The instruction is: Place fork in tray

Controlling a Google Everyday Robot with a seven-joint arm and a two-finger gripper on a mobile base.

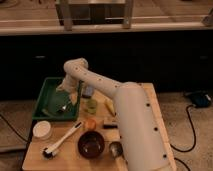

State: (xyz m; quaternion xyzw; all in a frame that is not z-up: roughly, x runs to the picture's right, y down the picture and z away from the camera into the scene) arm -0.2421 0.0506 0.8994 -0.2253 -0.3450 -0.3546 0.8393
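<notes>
The green tray (44, 100) sits at the back left of the wooden board. A small shiny silver object, apparently the fork (63, 107), lies inside the tray near its right side. My gripper (68, 92) hangs over the right part of the tray, just above the fork. The white arm (125, 110) reaches to it from the lower right. I cannot tell whether the gripper touches the fork.
On the pale wooden board (35, 157) lie a white-handled brush (65, 137), a dark brown bowl (91, 144), a white round container (42, 130), an orange item (90, 123), a green item (91, 105), a yellow item (110, 106) and a metal cup (116, 148). A dark counter stands behind.
</notes>
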